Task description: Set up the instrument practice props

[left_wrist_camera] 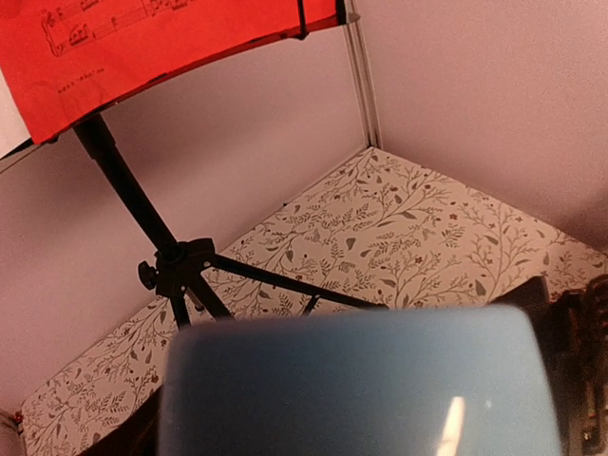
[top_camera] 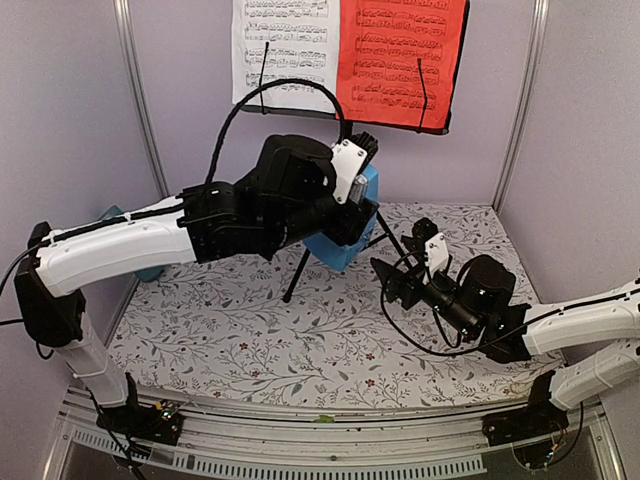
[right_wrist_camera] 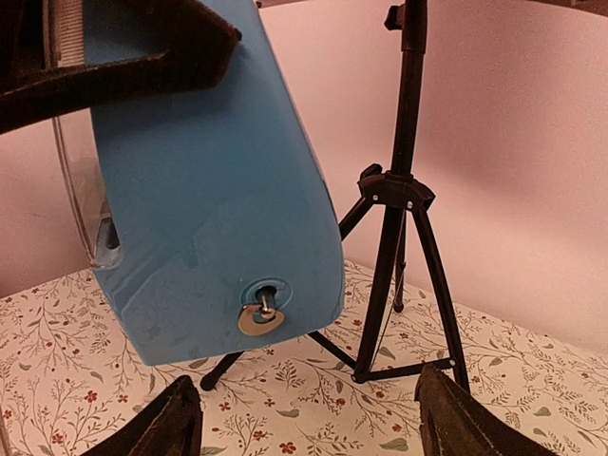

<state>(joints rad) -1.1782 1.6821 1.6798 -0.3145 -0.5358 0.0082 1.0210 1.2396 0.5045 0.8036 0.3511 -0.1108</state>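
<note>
Top external, left fingers [right_wrist_camera: 142, 52] clamping blue metronome [top_camera: 348, 245] aloft, right fingers [right_wrist_camera: 456, 418] wide apart near music stand [right_wrist_camera: 394, 187].

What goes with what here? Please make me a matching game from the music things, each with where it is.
Things:
1. white sheet of music
2. red sheet of music
3. small blue pyramid metronome
4. black tripod music stand

Places:
A. held off the table in the left arm's jaws
B. left half of the stand
C. standing on the floral table, at the back
D. right half of the stand

Pairs: 1-B, 2-D, 3-A, 4-C
</note>
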